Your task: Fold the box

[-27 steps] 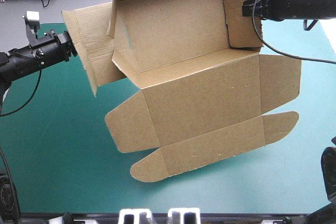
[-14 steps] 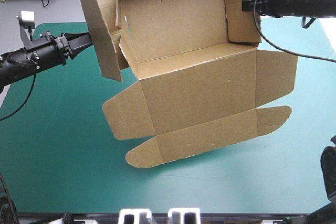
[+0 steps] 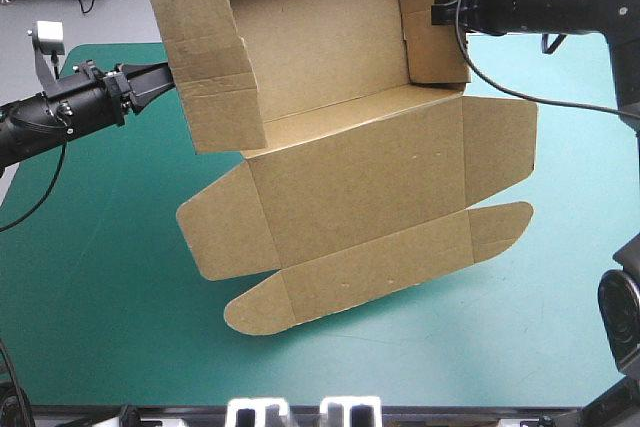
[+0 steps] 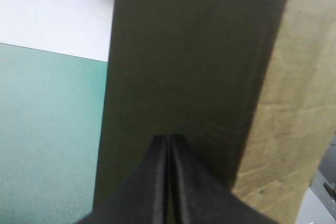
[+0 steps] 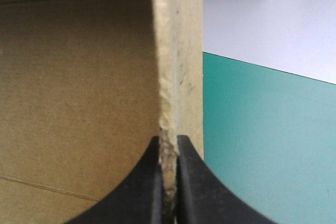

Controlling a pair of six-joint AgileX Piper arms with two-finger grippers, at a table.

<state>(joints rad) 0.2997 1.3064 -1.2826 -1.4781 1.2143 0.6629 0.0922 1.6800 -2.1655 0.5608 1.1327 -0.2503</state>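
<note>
box (image 3: 350, 177) aloft, wall in right claw (image 3: 437, 15)

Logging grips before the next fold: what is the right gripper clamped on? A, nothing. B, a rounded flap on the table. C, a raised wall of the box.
C: in the right wrist view an edge of the box stands between the fingers of the right gripper.
</note>
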